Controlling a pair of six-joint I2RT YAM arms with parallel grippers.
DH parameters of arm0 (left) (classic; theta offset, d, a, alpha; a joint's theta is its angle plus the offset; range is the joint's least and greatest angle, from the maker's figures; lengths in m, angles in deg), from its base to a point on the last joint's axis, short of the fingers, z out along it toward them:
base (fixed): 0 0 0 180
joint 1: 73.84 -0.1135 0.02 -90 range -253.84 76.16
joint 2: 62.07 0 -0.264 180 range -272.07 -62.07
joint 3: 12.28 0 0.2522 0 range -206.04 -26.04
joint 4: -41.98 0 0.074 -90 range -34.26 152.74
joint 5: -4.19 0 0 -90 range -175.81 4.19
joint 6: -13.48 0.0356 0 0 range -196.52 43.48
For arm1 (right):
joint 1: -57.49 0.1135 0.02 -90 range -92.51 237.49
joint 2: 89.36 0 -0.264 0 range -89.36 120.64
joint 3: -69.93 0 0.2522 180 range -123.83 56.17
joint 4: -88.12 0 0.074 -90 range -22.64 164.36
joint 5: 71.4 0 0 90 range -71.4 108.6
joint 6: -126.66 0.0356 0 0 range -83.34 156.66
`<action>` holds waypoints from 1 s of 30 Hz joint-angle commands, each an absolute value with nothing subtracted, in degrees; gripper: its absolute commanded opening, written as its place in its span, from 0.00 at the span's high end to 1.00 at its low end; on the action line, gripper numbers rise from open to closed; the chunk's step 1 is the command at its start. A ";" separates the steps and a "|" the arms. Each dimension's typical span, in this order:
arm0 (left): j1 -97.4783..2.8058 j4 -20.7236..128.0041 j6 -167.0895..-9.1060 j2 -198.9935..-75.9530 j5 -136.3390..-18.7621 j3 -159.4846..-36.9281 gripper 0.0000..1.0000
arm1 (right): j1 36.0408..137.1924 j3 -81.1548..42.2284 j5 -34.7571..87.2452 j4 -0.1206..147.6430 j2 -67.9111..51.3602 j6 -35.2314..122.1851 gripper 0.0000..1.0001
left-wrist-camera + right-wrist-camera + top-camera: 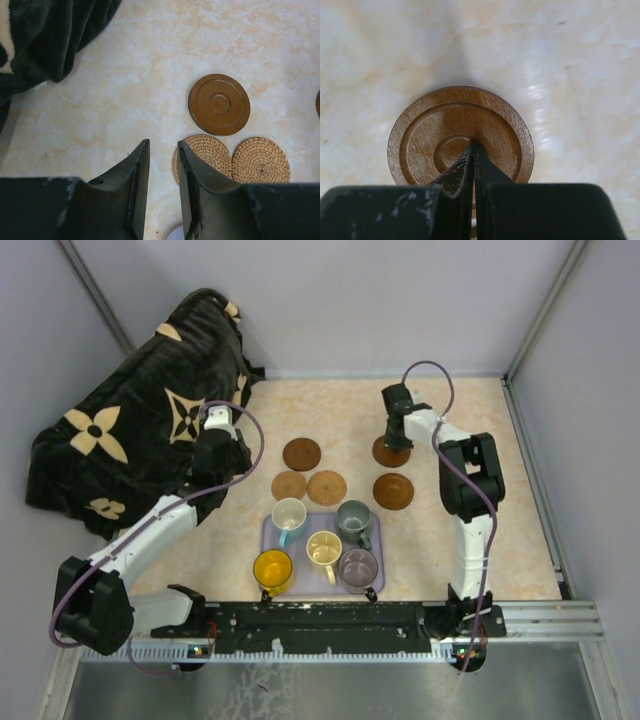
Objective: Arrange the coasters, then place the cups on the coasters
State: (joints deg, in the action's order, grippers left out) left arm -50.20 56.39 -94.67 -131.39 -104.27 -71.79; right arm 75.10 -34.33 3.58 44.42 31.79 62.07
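Note:
Five coasters lie on the table: a dark brown one (302, 453) (219, 104), two tan woven ones (289, 485) (326, 487) (207, 155) (260, 160), another dark brown one (393, 491), and a third dark one (388, 453) (460, 135) under my right gripper (391, 443) (473, 145). That gripper is shut, its tips pressing on the disc's centre. My left gripper (214, 437) (163, 143) hovers left of the woven coasters, slightly open with nothing in it. The cups stand on the tray: white-blue (289, 514), grey-green (353, 519), cream (323, 549), yellow (272, 568), mauve (358, 566).
The lavender tray (300, 585) sits near the front edge between the arm bases. A dark blanket with tan flower shapes (140, 430) (45, 35) is heaped at the back left. Enclosure walls border the table on the left, back and right.

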 commanded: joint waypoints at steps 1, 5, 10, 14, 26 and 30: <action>-50.47 56.61 -94.83 -130.73 -103.52 -71.43 0.65 | 69.91 -34.04 -0.71 41.44 33.24 62.92 1.00; -50.51 56.54 -94.84 -131.29 -102.96 -71.44 0.65 | 65.98 -33.36 -0.37 41.99 32.05 63.56 1.00; -50.46 54.93 -93.38 -132.83 -100.23 -71.41 0.66 | 63.16 -33.98 -1.15 41.10 31.37 63.44 1.00; -50.52 53.59 -92.60 -135.25 -95.68 -72.08 0.66 | 62.19 -33.42 -2.01 40.87 30.61 63.77 1.00; -50.49 51.13 -90.21 -142.11 -88.91 -75.10 0.67 | 61.93 -33.35 2.57 43.10 24.36 61.31 1.00; -50.46 50.00 -90.45 -143.33 -88.35 -75.09 0.65 | 63.41 -34.09 4.70 43.48 19.43 59.48 0.86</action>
State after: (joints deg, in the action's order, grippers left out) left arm -50.22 53.29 -91.44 -142.29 -90.61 -73.24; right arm 62.57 -32.75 2.42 42.57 28.44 62.20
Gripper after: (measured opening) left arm 0.339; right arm 0.077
